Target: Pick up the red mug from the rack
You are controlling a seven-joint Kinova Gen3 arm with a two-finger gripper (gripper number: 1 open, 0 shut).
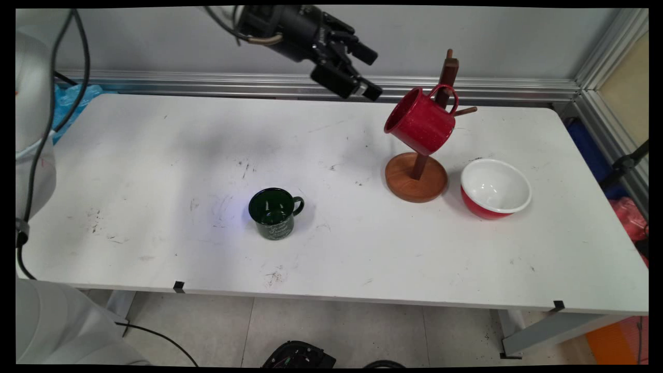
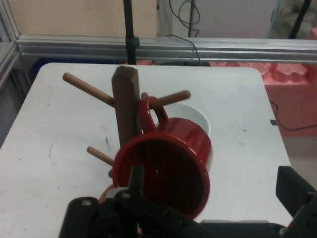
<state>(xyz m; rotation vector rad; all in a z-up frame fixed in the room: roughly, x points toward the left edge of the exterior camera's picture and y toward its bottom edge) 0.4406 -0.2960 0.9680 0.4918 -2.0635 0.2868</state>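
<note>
Green mug (image 1: 275, 213) front; gripper (image 1: 374, 72) nr red mug (image 1: 420, 121).

A white table (image 1: 155, 155) stands before a grey wall (image 1: 155, 41) edged with aluminium rails (image 1: 207, 83), over a tiled floor (image 1: 336, 326).

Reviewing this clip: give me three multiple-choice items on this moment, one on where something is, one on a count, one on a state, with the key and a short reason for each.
1. Where is the red enamel mug?
A. Hanging by its handle on a peg of the wooden mug tree
B. Upright on the white table
C. Inside the bowl

2. How many mugs are in view?
A. One
B. Two
C. Three

3. What is the state of the black two-finger gripper?
A. Shut on the mug
B. Open, holding nothing
C. Resting on the table

Key: A, its handle loops over a peg; B, the red one plus the dark green mug; B, the fingers stand apart in the air, beside the red mug.
</note>
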